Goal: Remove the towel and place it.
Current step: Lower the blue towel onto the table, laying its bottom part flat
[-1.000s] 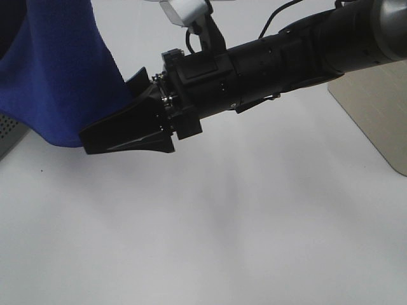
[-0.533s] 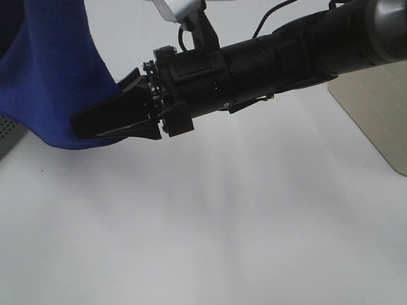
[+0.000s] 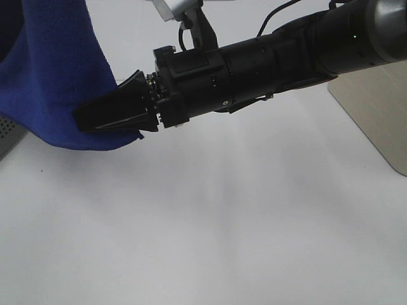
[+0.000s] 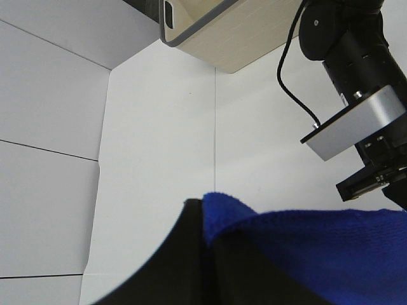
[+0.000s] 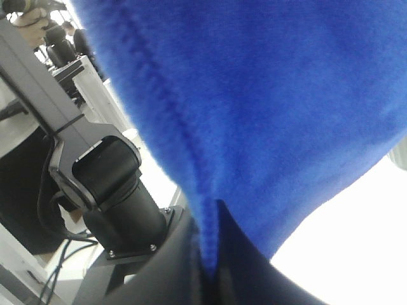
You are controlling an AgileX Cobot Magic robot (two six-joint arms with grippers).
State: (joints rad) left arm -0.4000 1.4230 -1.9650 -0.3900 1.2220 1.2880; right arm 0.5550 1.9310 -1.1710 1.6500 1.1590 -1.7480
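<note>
Since a second ago the right gripper (image 3: 86, 122) has gone from spread jaws to pinching the towel (image 3: 54, 76) at its lower hem. Towel: deep blue, plush pile, stitched edge. It hangs folded above the smooth white table (image 3: 222, 241), upper left. The left gripper (image 4: 205, 254) is clamped on its corner.

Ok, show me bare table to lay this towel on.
Bare: the broad white table below the right arm, between the grey object at the left edge and the beige container on the right. Crowded: upper left, where the right hand pinches the hanging towel.
</note>
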